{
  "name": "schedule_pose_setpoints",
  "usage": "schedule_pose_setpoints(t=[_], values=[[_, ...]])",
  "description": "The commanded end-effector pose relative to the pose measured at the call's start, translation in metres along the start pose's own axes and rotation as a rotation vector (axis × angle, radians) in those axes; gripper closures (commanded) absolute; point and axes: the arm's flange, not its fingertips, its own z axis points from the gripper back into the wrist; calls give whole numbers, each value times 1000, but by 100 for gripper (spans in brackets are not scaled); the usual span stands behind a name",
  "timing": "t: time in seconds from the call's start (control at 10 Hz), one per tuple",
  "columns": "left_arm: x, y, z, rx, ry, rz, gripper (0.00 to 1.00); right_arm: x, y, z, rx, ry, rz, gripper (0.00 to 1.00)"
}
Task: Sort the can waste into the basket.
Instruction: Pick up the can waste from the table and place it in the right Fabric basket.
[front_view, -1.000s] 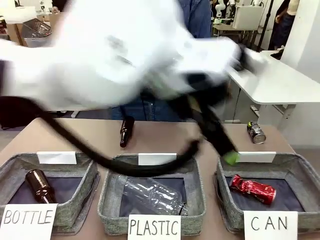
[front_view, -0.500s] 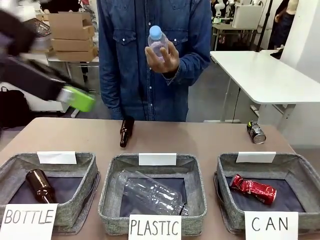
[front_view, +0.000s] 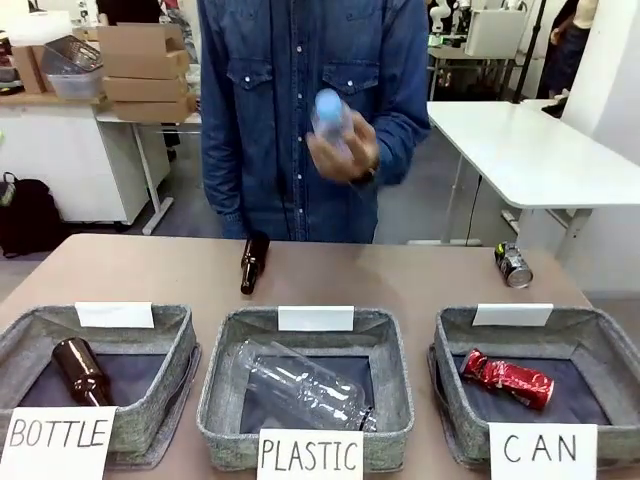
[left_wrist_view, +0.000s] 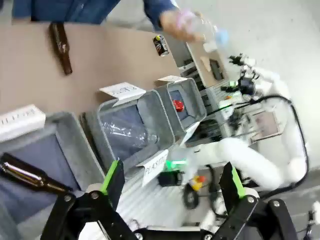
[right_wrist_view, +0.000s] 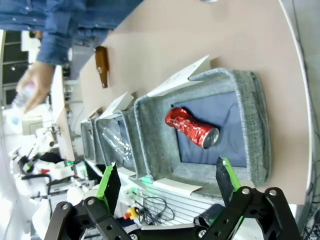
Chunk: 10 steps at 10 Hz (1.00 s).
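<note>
The dented red can (front_view: 505, 379) lies inside the grey CAN basket (front_view: 590, 330) at the front right. Beyond that basket, the dark can (front_view: 512, 265) lies on its side on the table by the far right edge. My left gripper (left_wrist_view: 172, 180) is open and holds nothing; it hangs high over the left baskets, with the red can (left_wrist_view: 178, 105) and the dark can (left_wrist_view: 161, 45) far off. My right gripper (right_wrist_view: 167, 182) is open too, above and apart from the CAN basket (right_wrist_view: 250, 100) with the red can (right_wrist_view: 192, 127) in it.
A person across the table holds a clear bottle (front_view: 332, 115) with a blue cap at chest height. A brown bottle (front_view: 253, 262) lies on the table at mid-back. The BOTTLE basket (front_view: 30, 330) holds a brown bottle and the PLASTIC basket (front_view: 220, 345) holds a clear bottle.
My left arm swept from over the CAN basket across to the left and out of the front view. The person's hand with the bottle dropped a little.
</note>
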Motion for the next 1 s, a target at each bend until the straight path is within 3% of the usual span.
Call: schedule_pose_setpoints(t=[0.0,0.2,0.3,0.5,0.6,0.8,0.9], values=[[-29,61,-49,-98,73,159,0,1,2,0,3,-11,-17,0],[-59,99,-73,-256,-9,40,0,0,0,0,0,0,0,0],[5,66,-17,-111,47,160,0,-4,18,2,131,101,75,0],[5,66,-17,-111,47,160,0,9,69,-26,496,383,158,0],[5,66,-17,-111,47,160,0,19,95,-44,646,512,112,0],[5,66,-17,-111,47,160,0,26,125,-73,604,519,-55,0],[5,66,-17,-111,47,160,0,25,132,-82,461,420,-140,0]])
